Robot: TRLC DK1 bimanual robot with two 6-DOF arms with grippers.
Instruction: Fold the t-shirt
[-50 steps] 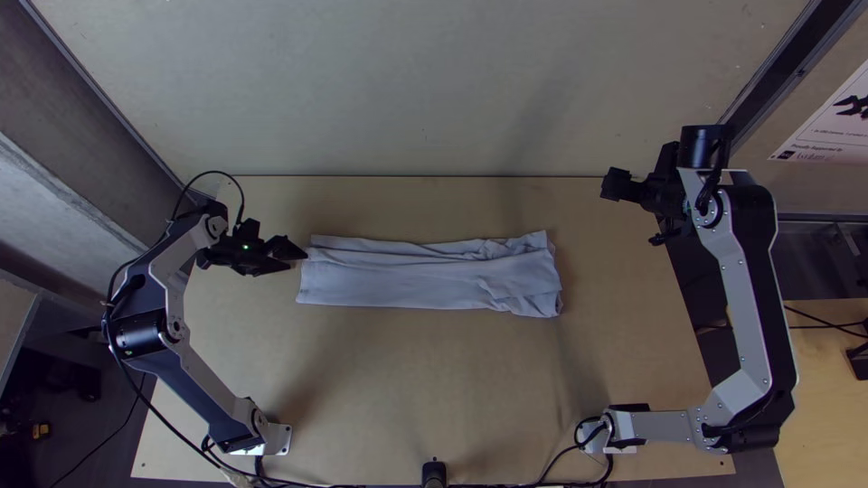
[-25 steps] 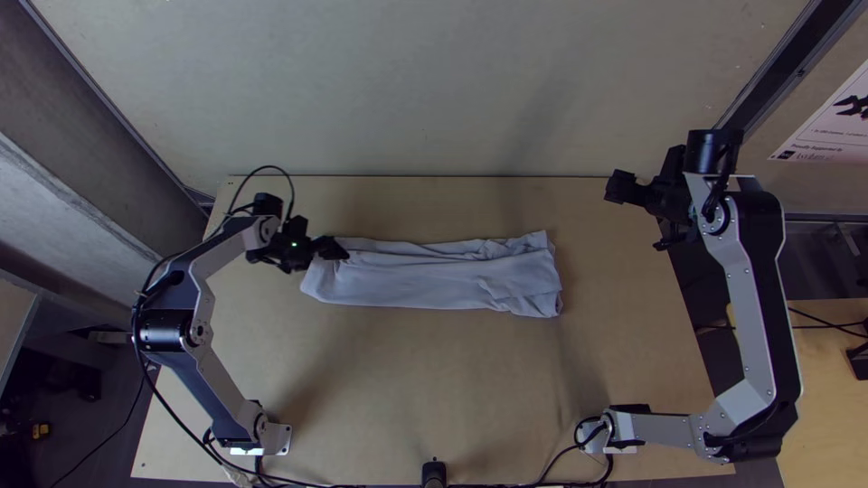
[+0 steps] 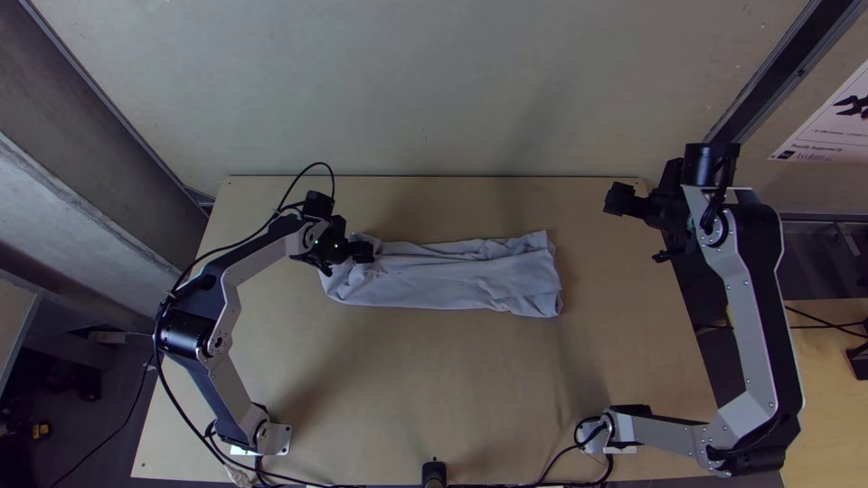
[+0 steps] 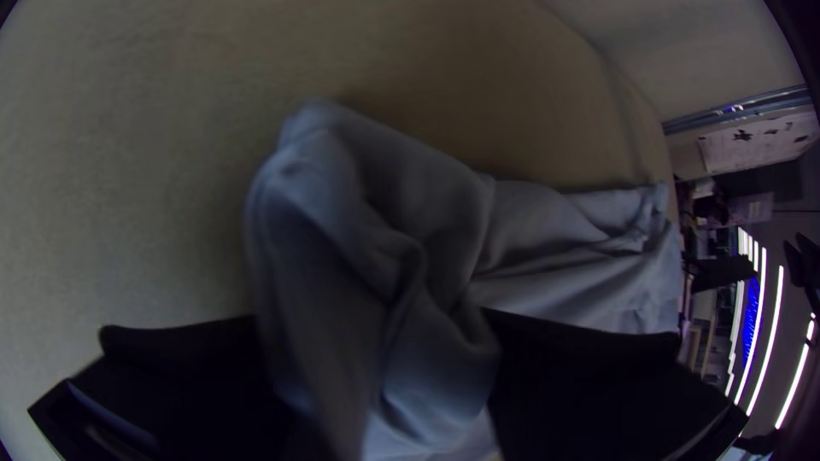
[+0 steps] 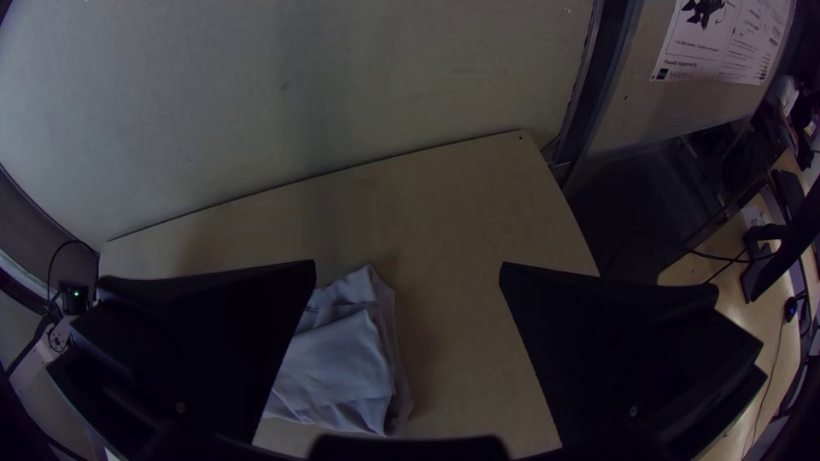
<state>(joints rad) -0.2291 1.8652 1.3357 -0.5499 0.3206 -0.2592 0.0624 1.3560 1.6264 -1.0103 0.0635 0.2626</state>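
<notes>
Two arms, one pale t-shirt (image 3: 452,280) on the light wooden surface (image 3: 434,380). Shirt is a long narrow folded strip, running side to side across the far half of the surface. Most of it lies flat; creases run lengthwise, with more wrinkles and stacked edges at the right end.

Left claw (image 3: 369,252) is at the strip's left end, near its far corner. Claw is closed on fabric: left wrist view has bunched cloth pinched between the two wide black fingers (image 4: 581,367), part of it puffed up in deep folds above them. The rest of the strip runs out flatter beyond the bunch. Near corner of that same end lies on the surface, just beside the claw, edge rounded.

Right claw (image 3: 619,201) is open and holding nothing. Fingers are wide apart in right wrist view, with the t-shirt's right end and bare surface visible in the gap. Claw hangs near the far right corner of the surface, well apart from the cloth.

Black cables (image 3: 312,485) run along the near edge between the arm bases. Pale wall (image 3: 434,90) stands behind the far edge; printed poster (image 3: 830,125) on the panel at right.
</notes>
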